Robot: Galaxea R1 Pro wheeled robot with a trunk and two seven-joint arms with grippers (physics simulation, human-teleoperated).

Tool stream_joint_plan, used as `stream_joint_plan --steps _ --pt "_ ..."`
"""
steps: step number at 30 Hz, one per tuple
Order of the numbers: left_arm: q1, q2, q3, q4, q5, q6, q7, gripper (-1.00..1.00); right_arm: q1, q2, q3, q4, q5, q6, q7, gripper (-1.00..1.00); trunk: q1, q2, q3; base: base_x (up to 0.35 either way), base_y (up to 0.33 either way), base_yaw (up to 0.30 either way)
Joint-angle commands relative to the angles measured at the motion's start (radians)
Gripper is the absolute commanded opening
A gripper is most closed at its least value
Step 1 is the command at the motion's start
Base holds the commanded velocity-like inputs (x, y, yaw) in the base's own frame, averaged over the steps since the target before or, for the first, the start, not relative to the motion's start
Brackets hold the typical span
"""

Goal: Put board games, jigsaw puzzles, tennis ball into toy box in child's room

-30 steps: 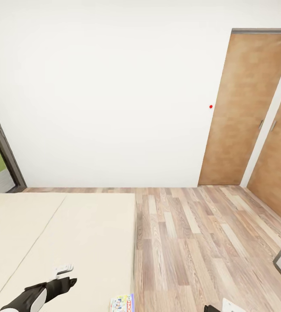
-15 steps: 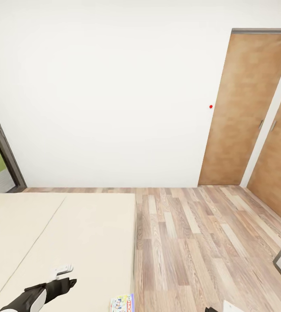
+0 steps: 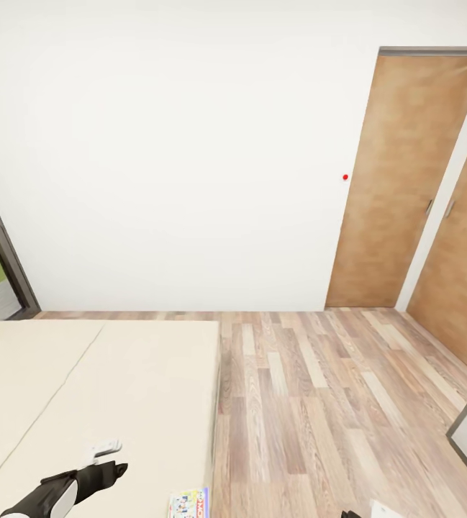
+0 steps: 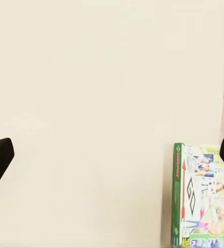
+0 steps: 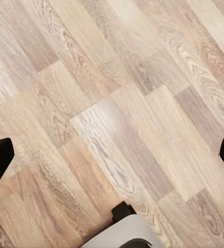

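View has swung slightly right; bed (image 3: 96, 403) and door (image 3: 399, 180) slid left together. Board game (image 3: 188, 503) lies at the bed's near corner. Left gripper (image 4: 112, 150) wide over the mattress, right gripper (image 5: 112, 155) wide over floor (image 5: 117, 103). Approach continues.

Bright, even, sharp renders; wide-angle edge distortion.

Legible text on board game (image 4: 204, 196)

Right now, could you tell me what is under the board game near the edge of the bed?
The board game lies flat on the beige bed mattress, by its edge. Anything beneath the box itself is covered and cannot be seen.
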Motion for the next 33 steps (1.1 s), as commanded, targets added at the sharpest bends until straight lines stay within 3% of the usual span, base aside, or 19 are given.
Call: stream_joint_plan --steps 1,8,26,33 --pt "-0.001 0.0 0.006 -0.002 0.004 0.009 -0.005 1.0 -0.001 -0.001 0.006 -0.001 -0.004 0.005 -0.008 1.0 0.001 -0.003 -0.002 0.0 -0.215 0.005" --pt "0.001 0.0 0.006 -0.002 0.004 0.009 -0.005 1.0 -0.001 -0.001 0.006 0.0 -0.004 0.004 -0.007 1.0 0.001 -0.003 -0.002 0.0 -0.076 0.131" --pt "0.001 0.0 0.006 -0.002 0.004 0.009 -0.005 1.0 -0.001 -0.001 0.007 0.0 -0.004 0.003 -0.007 1.0 0.001 -0.003 -0.002 0.012 -0.047 0.278" --pt "0.001 -0.005 0.006 -0.002 0.004 0.009 -0.005 1.0 -0.001 -0.001 0.033 0.0 -0.004 0.003 -0.008 1.0 0.001 -0.003 0.001 0.013 -0.036 0.286"
